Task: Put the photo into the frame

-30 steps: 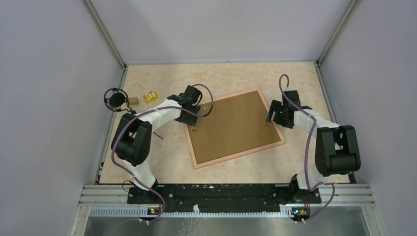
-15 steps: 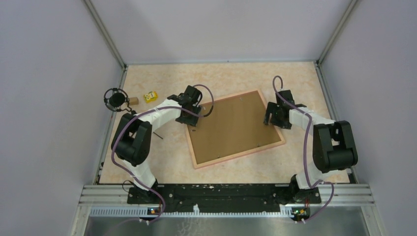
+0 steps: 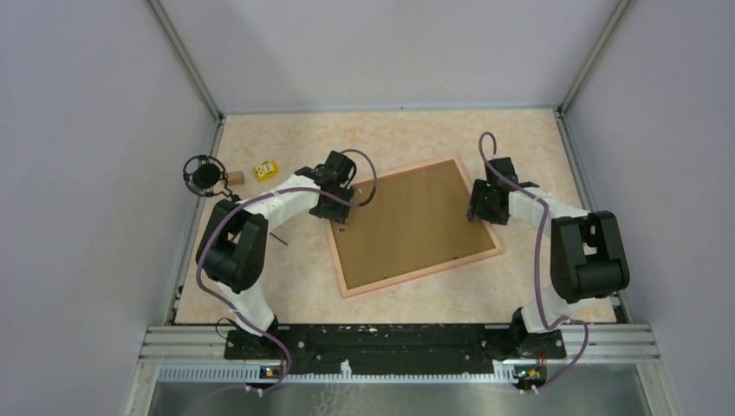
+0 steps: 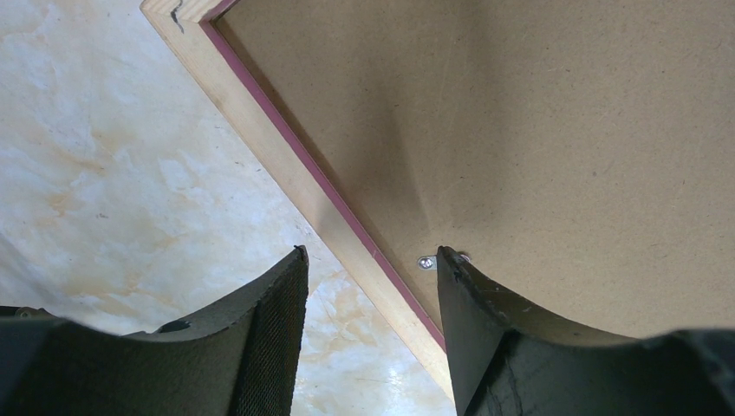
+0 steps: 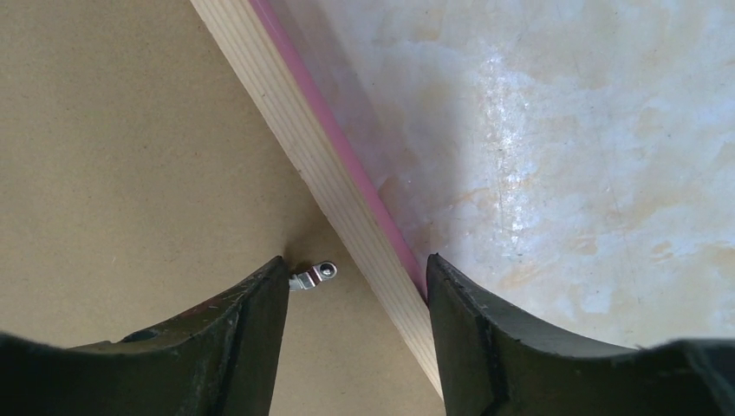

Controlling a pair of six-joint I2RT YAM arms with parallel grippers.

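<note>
On the table (image 3: 390, 139) the frame (image 3: 425, 272) lies flat, back side up, with a brown board (image 3: 412, 221) in it. My left gripper (image 4: 373, 253) is open over its left rail. My right gripper (image 5: 355, 260) is open over its right rail, by a small metal clip (image 5: 314, 276).

A table top (image 3: 390, 139) of pale beige marble pattern, faintly glossy under even light, is boxed in by plain lavender-grey panels: the back wall (image 3: 390, 52) at 12 o'clock, the left wall (image 3: 78, 173) at 9 and the right wall (image 3: 667, 130) at 3. Slim aluminium posts (image 3: 185, 61) rise from the far corners at 11 and 1, and a slotted aluminium rail (image 3: 178, 340) runs along the near edge at 6.
</note>
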